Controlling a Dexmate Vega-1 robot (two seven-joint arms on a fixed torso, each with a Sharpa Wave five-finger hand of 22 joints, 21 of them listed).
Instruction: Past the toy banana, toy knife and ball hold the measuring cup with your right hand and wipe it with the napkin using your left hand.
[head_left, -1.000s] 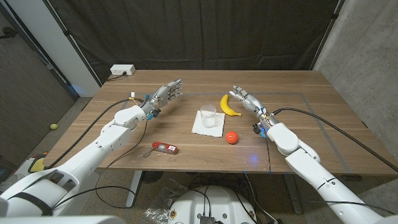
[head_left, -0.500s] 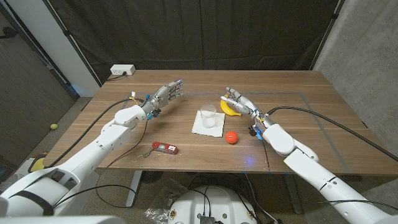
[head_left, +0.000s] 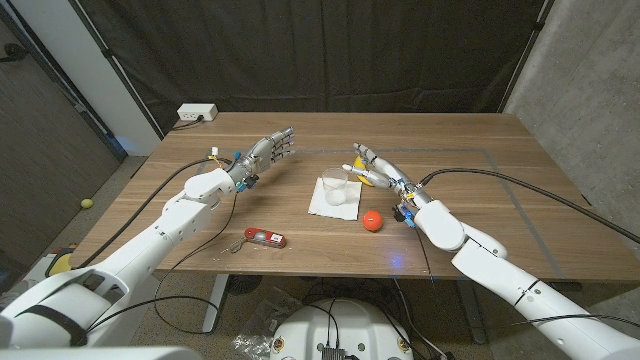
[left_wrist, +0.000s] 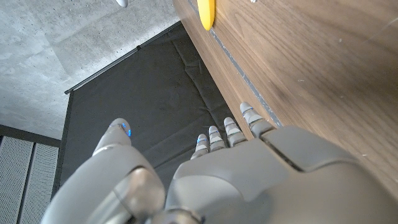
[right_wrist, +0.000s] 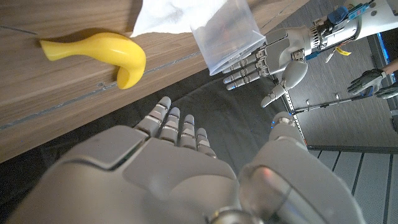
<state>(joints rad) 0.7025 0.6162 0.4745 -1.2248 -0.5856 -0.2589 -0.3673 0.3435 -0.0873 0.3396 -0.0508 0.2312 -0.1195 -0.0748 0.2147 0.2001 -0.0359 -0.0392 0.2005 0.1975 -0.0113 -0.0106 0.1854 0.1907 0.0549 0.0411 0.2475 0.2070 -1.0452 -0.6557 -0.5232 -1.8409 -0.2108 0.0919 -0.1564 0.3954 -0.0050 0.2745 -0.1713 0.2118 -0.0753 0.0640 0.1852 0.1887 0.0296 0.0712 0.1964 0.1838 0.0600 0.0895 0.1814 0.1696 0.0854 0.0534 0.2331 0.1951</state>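
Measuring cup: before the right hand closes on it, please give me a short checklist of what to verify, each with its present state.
1. Measuring cup stands upright on the napkin: ok.
2. Right hand is open and holds nothing: ok.
3. Right hand is already around the cup: not ok; it is beside the cup, with fingers apart.
4. Toy banana is out of the way: ok; it is clear of the fingers in the right wrist view.
5. Ball and toy knife are apart from the cup: ok.
6. Left hand is ready at the napkin: not ok; it is open and well away from it.
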